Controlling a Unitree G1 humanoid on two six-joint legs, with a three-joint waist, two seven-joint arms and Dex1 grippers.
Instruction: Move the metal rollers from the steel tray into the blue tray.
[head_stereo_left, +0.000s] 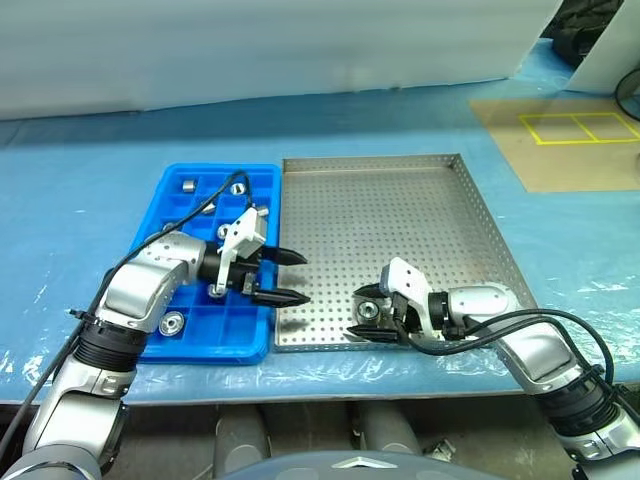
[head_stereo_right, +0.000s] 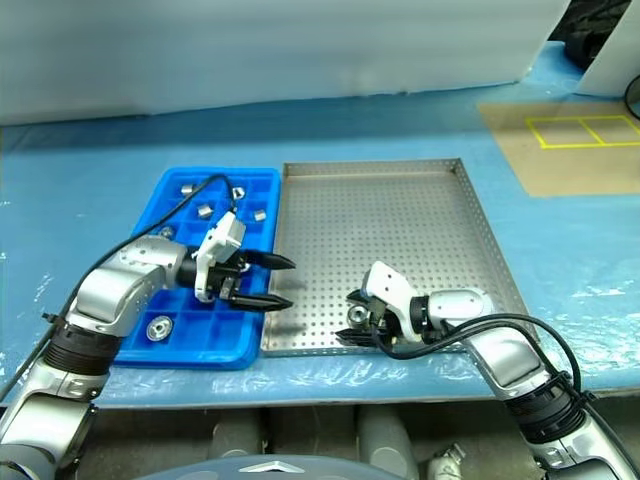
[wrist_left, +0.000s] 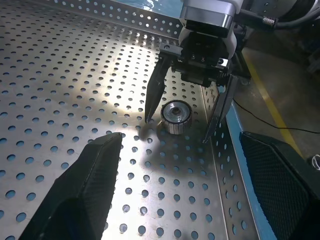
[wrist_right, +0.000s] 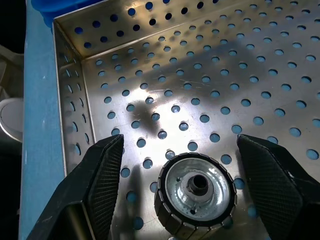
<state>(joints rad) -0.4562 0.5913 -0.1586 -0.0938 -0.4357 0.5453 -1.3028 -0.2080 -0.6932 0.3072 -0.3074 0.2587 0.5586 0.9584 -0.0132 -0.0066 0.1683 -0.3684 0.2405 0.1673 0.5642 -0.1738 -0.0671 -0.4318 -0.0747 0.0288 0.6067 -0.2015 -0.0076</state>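
Over at nine o'clock sits the blue tray (head_stereo_left: 262, 180), rollers (head_stereo_left: 187, 184) scattered in its compartments, one (head_stereo_left: 172, 323) near its front edge. The left gripper (head_stereo_left: 282, 277) hangs over the tray's right rim, jaws spread, nothing between them. Just right lies the steel tray (head_stereo_left: 400, 215), butted against the blue one. Between six and seven o'clock on it, by the front rim, the right gripper (head_stereo_left: 360, 313) straddles one roller (wrist_right: 196, 195), fingers (wrist_right: 97, 180) wide apart on either side, not touching.
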